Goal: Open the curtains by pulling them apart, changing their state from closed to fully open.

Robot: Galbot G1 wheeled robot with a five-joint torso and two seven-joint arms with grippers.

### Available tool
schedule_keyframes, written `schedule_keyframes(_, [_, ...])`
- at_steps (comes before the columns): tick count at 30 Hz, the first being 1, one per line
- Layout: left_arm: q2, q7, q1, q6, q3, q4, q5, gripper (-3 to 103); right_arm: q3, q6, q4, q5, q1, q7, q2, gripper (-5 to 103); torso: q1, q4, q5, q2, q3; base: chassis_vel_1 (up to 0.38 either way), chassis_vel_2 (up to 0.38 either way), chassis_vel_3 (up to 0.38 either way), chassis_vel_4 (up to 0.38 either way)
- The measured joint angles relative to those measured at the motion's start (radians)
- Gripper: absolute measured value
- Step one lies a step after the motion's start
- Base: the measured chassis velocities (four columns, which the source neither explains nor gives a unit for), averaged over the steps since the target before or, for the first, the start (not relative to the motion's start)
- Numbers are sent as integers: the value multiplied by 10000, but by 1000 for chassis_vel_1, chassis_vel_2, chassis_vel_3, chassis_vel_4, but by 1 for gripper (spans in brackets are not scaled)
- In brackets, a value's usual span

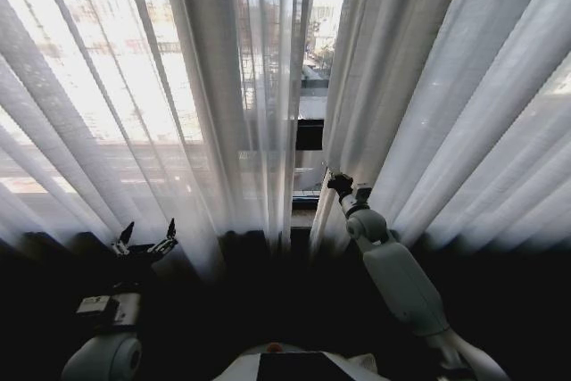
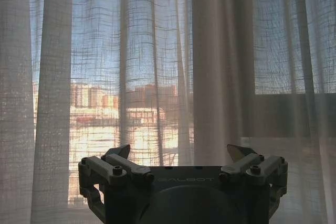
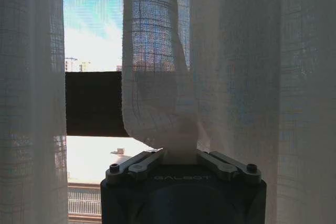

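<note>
Right gripper pinched on a bunched fold of the curtains, at the inner edge of the right panel. Left gripper spread open, low before the left panel. Narrow centre gap exposes dark window frame, buildings beyond.

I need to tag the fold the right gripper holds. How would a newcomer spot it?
Find the narrow gap between the curtains where the dark window frame shows. On that gap's right edge, the right gripper is shut on the panel's hem. That fold alone is bunched inward; the left gripper hangs open, holding nothing.
</note>
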State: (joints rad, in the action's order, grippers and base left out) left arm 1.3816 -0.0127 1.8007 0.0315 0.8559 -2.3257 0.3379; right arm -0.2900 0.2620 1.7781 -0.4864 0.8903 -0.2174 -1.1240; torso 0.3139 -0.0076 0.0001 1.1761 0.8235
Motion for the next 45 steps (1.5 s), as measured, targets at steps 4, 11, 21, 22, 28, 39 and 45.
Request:
schedule_keyframes(4, [-63, 0, 8, 85, 47, 65, 61, 100, -171, 137, 588, -30, 295, -53, 99, 0, 0, 0, 0, 0, 0, 0, 0, 0, 0])
schedule_keyframes(11, [-135, 0, 29, 118, 61, 86, 132, 100, -282, 407, 1257, -59, 728, -65, 260, 0, 0, 0, 1, 0, -1, 0, 0, 0, 0])
schedule_keyframes(21, [-157, 0, 52, 213, 14, 67, 160, 100, -538, 765, 1662, -345, 1068, 300, 484, 0, 0, 0, 1, 1, 0, 0, 0, 0, 0])
schedule_keyframes(22, [-157, 0, 53, 235, 6, 66, 158, 100, -573, 768, 1688, -372, 1103, 355, 484, 0, 0, 0, 1, 0, 0, 0, 0, 0, 0])
schedule_keyframes(28, [-180, 0, 97, 285, 40, 53, 156, 100, -651, 739, 1780, -453, 1318, 406, 404, 0, 1, 0, 1, 0, 0, 0, 0, 0, 0])
schedule_keyframes(39, [-191, -1, 104, 340, 39, 63, 138, 100, -711, 685, 1751, -472, 1466, 395, 322, 0, 0, 1, 1, 0, 0, -131, -140, 134, 128])
schedule_keyframes(45, [-178, -5, 73, 336, 42, 104, 135, 100, -715, 657, 1598, -472, 1362, 393, 338, 0, 0, 2, -4, 0, 0, -284, -279, 290, 287])
